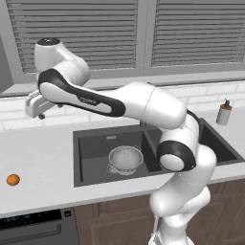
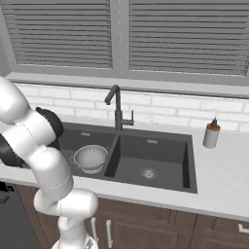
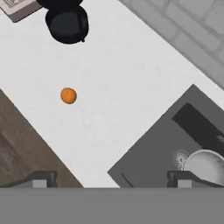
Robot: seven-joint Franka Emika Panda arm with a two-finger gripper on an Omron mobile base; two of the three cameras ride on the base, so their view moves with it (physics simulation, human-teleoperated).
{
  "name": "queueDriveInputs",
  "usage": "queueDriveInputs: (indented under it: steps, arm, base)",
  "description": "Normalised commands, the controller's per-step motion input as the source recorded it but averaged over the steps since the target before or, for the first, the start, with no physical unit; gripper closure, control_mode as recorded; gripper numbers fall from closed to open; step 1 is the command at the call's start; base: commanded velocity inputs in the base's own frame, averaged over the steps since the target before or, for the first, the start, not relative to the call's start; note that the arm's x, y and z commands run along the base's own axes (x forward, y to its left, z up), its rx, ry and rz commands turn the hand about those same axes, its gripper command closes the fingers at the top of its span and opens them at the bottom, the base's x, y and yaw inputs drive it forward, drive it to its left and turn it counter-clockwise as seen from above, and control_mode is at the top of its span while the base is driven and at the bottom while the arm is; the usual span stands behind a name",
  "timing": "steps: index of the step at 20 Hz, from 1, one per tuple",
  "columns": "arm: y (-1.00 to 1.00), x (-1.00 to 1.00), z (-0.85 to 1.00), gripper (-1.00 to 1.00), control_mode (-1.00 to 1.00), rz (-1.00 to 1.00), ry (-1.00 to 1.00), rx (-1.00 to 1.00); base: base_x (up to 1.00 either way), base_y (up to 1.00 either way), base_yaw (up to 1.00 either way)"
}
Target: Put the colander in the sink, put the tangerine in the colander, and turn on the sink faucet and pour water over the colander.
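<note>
Leftmost on the pale worktop [image 1: 43, 143], the tangerine [image 1: 13, 180] sat alone near the front edge, well apart from the sink [image 1: 91, 143]. Up above that stretch of worktop, the gripper [image 1: 40, 112] hung at the end of the outstretched white arm, left of the sink and clear of everything. Its fingers [image 3: 43, 178] stood wide open in the hand view, with nothing between them.

That hand view looked straight down and added what the base cameras missed: a black round pot-like object [image 3: 67, 24] on the worktop and, beside it, the corner of a flat board or book [image 3: 17, 8], both well beyond the tangerine [image 3: 68, 95]. It also caught the sink's corner and part of the colander [image 3: 205, 165].

Further right, the colander [image 1: 126, 159] sat upright in the left basin, on the basin floor. The left base view hid the sink faucet behind the arm; the right base view showed it plainly, the sink faucet [image 2: 117, 109] rising behind the divider between the two basins, its spout angled to the left. The right basin held just its round steel drain [image 2: 149, 172]. Farthest right, a small soap bottle [image 2: 211, 133] stood on the worktop beyond the sink's right edge.
</note>
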Motion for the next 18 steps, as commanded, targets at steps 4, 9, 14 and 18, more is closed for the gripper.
queueDriveInputs:
  steps: [4,9,14,18]
  arm:
    - [0.34,-0.57,-0.1,-1.0,-1.0,0.22,0.0,-0.11]
    - [0.36,-0.4,-0.08,-1.0,-1.0,0.19,0.0,-0.09]
    - [0.18,-0.33,-0.27,-1.0,-1.0,0.18,0.02,-0.07]
    - [0.08,-0.18,-0.49,-1.0,-1.0,0.17,0.04,-0.04]
  base:
    - [0.0,0.0,0.0]
    - [0.0,0.0,0.0]
    - [0.0,0.0,0.0]
    - [0.0,0.0,0.0]
